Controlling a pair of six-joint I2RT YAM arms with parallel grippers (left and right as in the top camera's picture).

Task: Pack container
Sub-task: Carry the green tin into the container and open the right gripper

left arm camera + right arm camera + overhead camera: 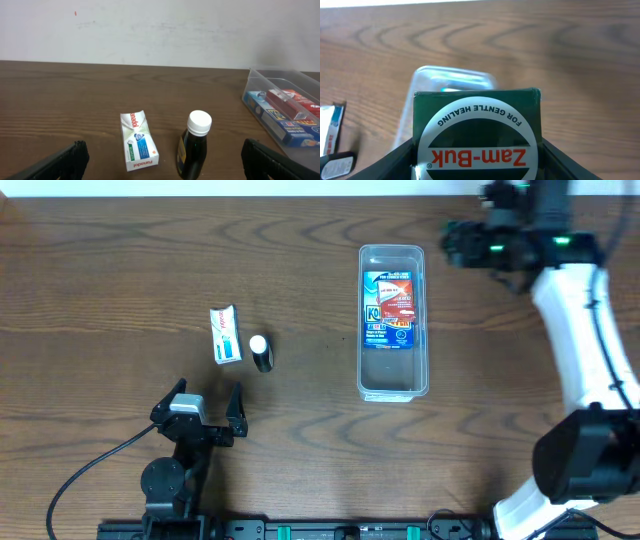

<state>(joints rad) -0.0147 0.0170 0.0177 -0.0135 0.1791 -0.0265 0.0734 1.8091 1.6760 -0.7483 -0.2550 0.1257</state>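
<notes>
Container [393, 380] holds blue box [390, 310]; right claw [477, 155] grips green Zam-Buk box [477, 107].

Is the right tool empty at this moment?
No, the right tool grips a green Zam-Buk box, which sits between its two sides in the wrist view.

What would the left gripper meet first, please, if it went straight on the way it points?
Most likely the white wall at the back, as it would pass over the Panadol box, with the white-capped dark bottle just beside it; both sit ahead of the open left gripper. Depth between them is unclear.
</notes>
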